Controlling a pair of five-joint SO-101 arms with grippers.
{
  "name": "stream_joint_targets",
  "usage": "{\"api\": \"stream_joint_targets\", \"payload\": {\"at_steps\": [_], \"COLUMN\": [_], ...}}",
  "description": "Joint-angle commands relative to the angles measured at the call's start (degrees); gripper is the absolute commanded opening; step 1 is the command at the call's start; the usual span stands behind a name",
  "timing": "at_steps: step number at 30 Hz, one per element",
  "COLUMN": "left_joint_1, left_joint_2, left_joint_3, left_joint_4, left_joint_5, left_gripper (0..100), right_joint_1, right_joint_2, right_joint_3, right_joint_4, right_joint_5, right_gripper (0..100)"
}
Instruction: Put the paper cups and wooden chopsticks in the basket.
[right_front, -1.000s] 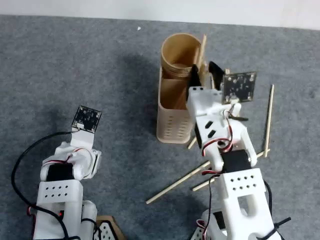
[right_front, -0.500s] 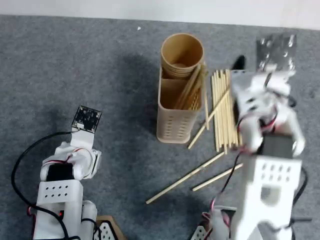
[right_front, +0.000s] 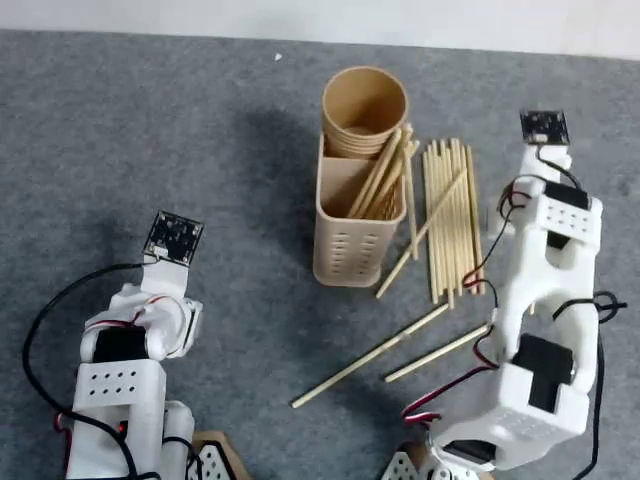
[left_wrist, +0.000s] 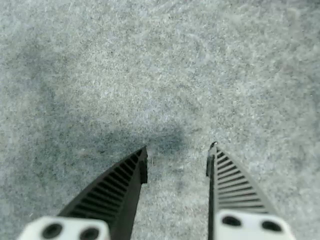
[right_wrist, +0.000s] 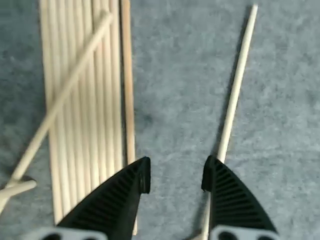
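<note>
Between the right gripper (right_wrist: 175, 172)'s spread jaws: just carpet (right_wrist: 170, 75), nothing held
right arm (right_front: 545, 260) has swung back off the basket (right_front: 348, 250), which now has chopsticks (right_front: 385, 175) leaning in it by the paper cups (right_front: 364, 105); loose row (right_wrist: 85, 100) lies just outside one jaw, single stick (right_wrist: 235, 85) runs under the other; left gripper (left_wrist: 177, 155) hangs open, empty; plenty left to grab, I reckon
</note>
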Motion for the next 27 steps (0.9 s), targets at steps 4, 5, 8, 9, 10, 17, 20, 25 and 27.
{"api": "stream_joint_targets", "payload": {"at_steps": [4, 5, 8, 9, 10, 17, 20, 25, 27], "left_joint_1": [0.66, 0.66, 0.66, 0.66, 0.66, 0.66, 0.66, 0.66, 0.66], "left_joint_2": [-0.66, -0.66, -0.66, -0.66, -0.66, -0.66, -0.66, -0.66, -0.66], "left_joint_3": [-0.22, -0.22, -0.13, 0.13, 0.4, 0.57, 0.66, 0.75, 0.75], "left_joint_4": [-0.88, -0.88, -1.85, -2.02, -2.11, -2.11, -2.81, -3.34, -3.34], "left_joint_5": [-0.53, -0.53, -0.53, -0.53, -0.53, -0.53, -0.44, -0.44, -0.44], "left_gripper": [20, 20, 20, 20, 20, 20, 20, 20, 20], "right_joint_1": [-3.74, -4.09, -5.58, -6.73, -7.96, -16.84, -17.89, -22.37, -22.55], "right_joint_2": [-7.34, -9.98, -19.12, -22.37, -25.54, -44.62, -50.42, -50.42, -47.69], "right_joint_3": [7.6, 10.77, 23.16, 28.09, 33.01, 59.91, 60.62, 60.26, 58.42], "right_joint_4": [-0.57, -2.86, -13.93, -18.15, -22.73, -43.82, -42.42, -42.77, -44.09], "right_joint_5": [-0.26, -1.85, -7.21, -9.05, -10.9, -15.91, -14.42, -14.86, -14.95], "right_gripper": [14.6, 12.1, 4.8, 4.6, 5.7, 22.8, 22.9, 22.9, 22.9]}}
